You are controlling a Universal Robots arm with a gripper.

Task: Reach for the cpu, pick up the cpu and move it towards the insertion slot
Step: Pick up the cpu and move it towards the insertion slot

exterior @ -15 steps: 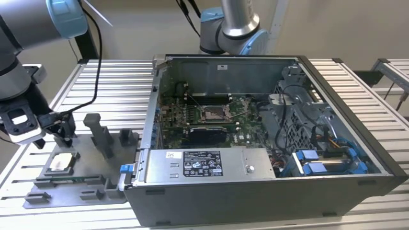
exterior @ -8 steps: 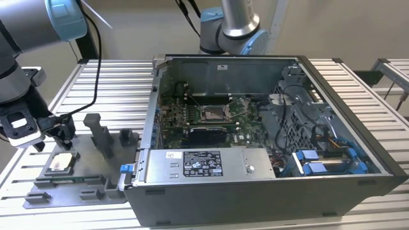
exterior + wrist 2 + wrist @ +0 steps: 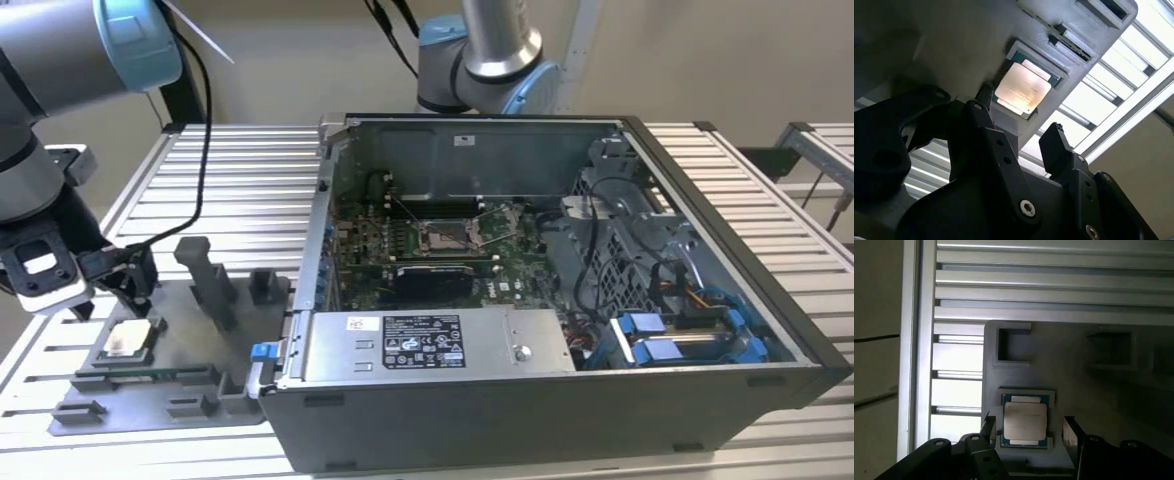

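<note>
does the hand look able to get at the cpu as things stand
Probably yes: the hand hangs open, close over the cpu, which lies uncovered in its pocket on the grey fixture plate.

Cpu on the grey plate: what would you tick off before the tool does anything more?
1. The cpu lies flat in its pocket on the plate: ok.
2. The tool is open: ok.
3. Its fingers flank the cpu, one on each side: ok.
4. The tool is low enough to grip the cpu's edges: not yet.
5. The slot is unobstructed from above: ok.
</note>
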